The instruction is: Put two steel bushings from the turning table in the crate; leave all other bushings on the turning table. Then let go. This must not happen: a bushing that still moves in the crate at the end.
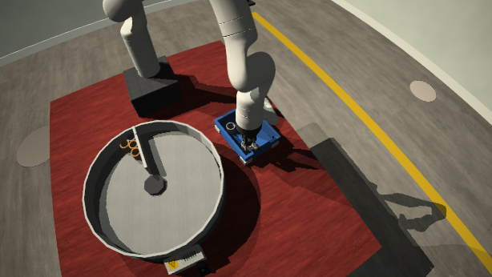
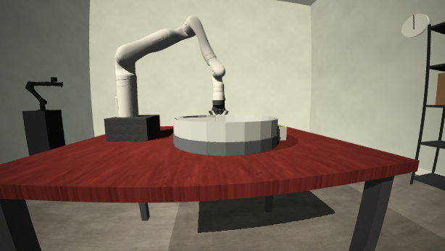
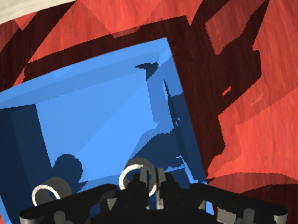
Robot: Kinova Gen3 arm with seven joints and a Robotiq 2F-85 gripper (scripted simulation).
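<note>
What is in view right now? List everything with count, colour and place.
Table: one, red, under everything.
Turning table: one, grey, walled, left of the crate.
Brass-coloured bushings: apparently three, orange, beside the turning table's divider.
Crate: one, blue, right of the turning table.
Steel bushing: one, grey, lying in the crate.
Second steel bushing: one, held over the crate.
Shelf rack: one, black, by the wall.
Gripper: fingers shut on the second bushing.

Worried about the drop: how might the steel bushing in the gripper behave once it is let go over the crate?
The steel bushing is a stiff ring, probably heavy for its size, so it should fall straight. Round, it may roll, but the crate walls likely contain it.
</note>
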